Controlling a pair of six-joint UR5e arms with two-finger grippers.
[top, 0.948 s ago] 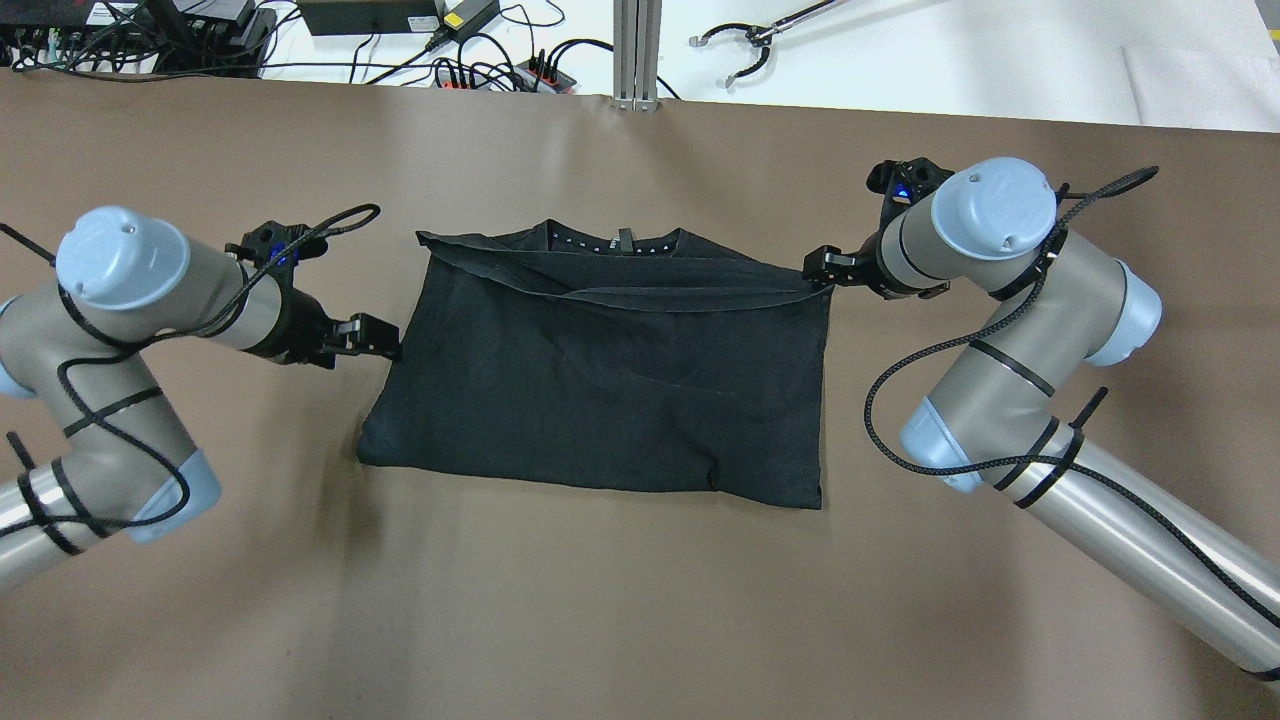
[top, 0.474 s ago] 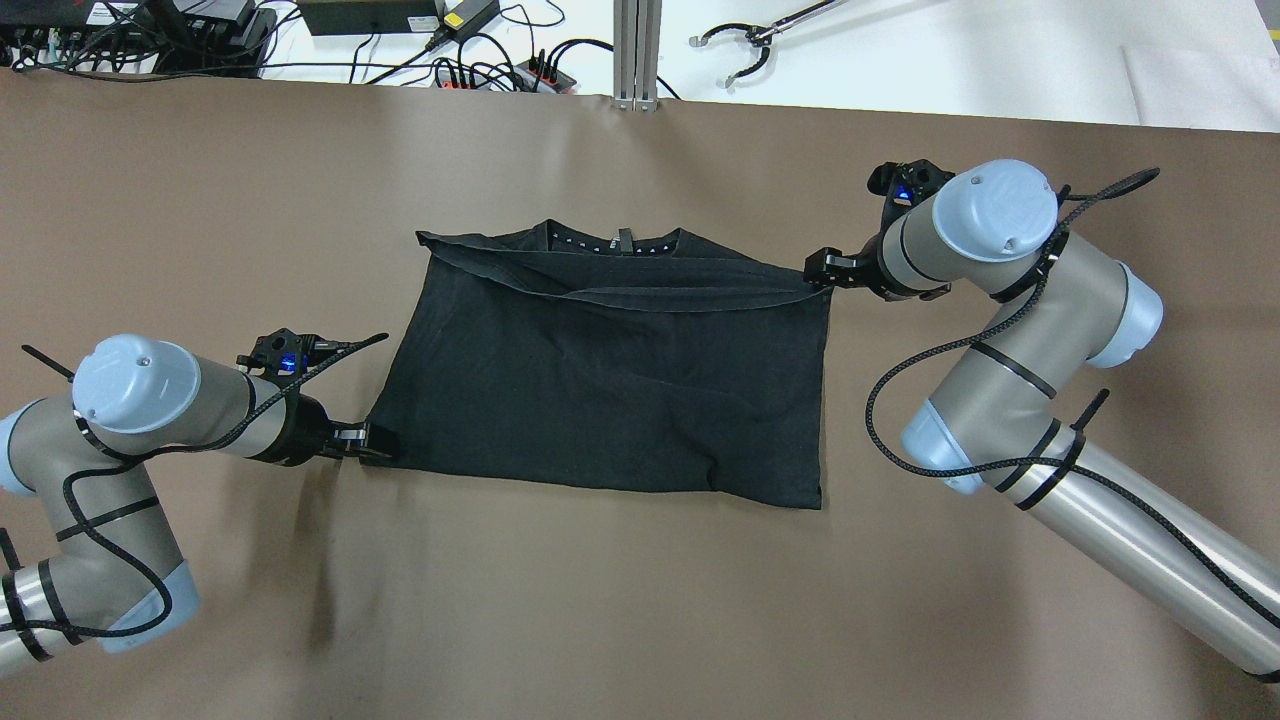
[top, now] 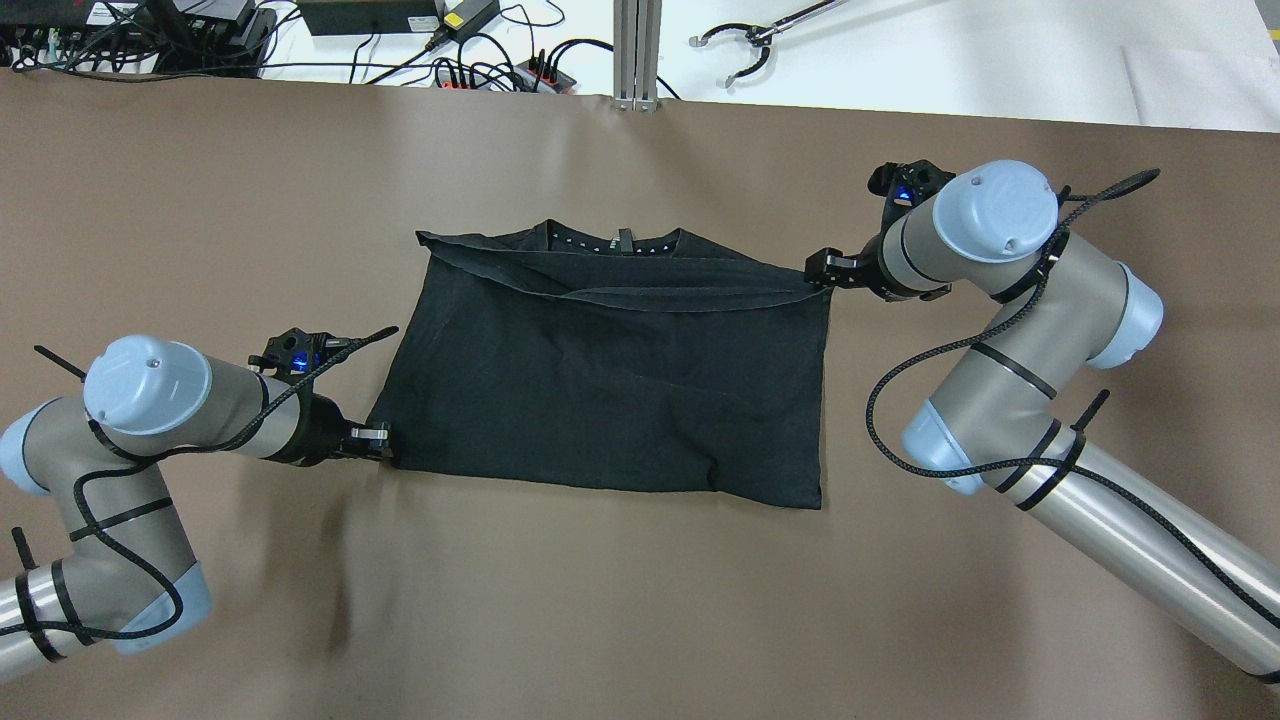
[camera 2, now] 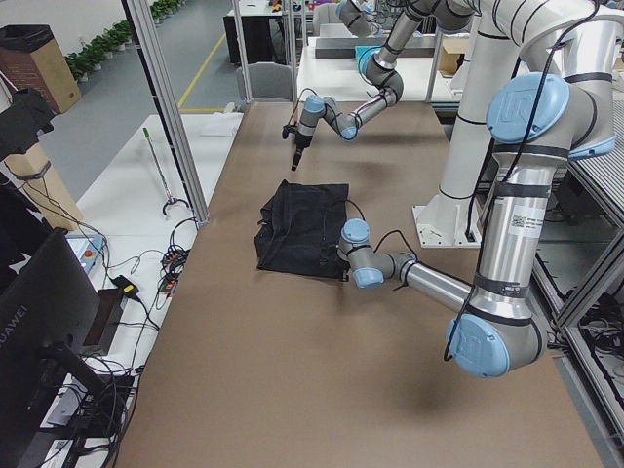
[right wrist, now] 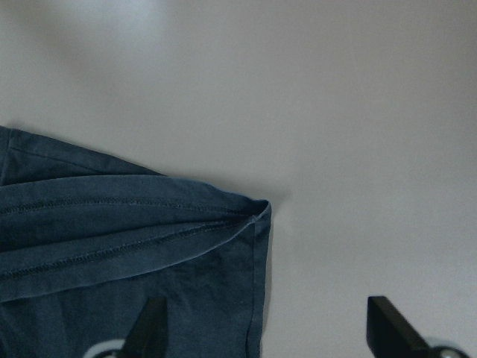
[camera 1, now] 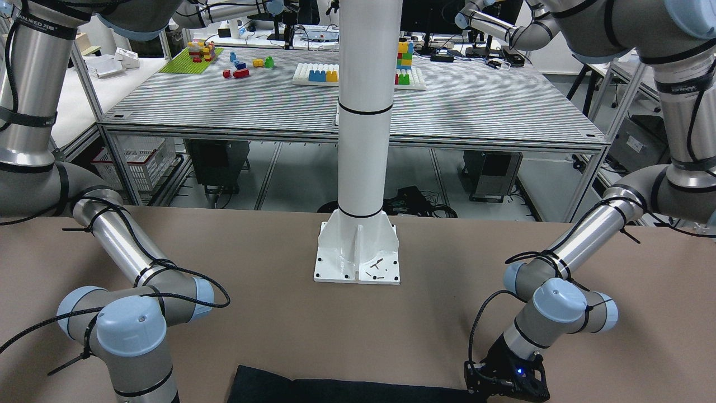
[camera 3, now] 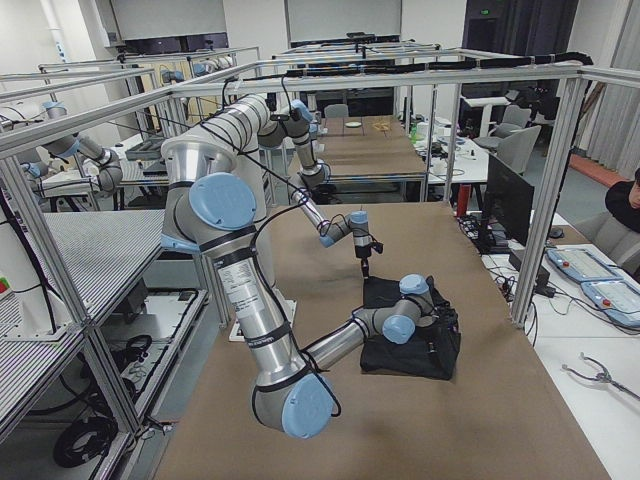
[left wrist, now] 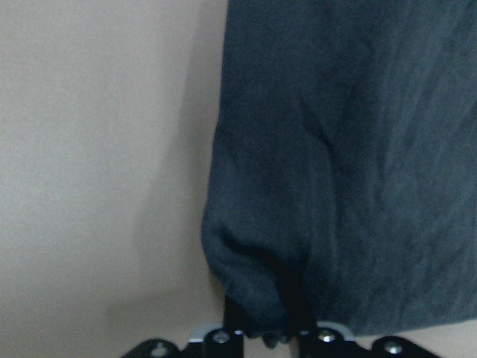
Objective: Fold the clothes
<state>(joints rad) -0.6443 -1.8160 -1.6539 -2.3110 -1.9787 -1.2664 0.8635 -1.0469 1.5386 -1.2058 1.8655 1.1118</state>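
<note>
The black clothes (top: 610, 390) lie flat in the middle of the table (top: 600, 600), far edge folded over. The left gripper (top: 378, 440) is closing on their near-left corner, fabric bunched between its jaws. The right gripper (top: 822, 268) sits at the far-right corner, jaws spread wide, grasping nothing; cannot tell whether it touches
</note>
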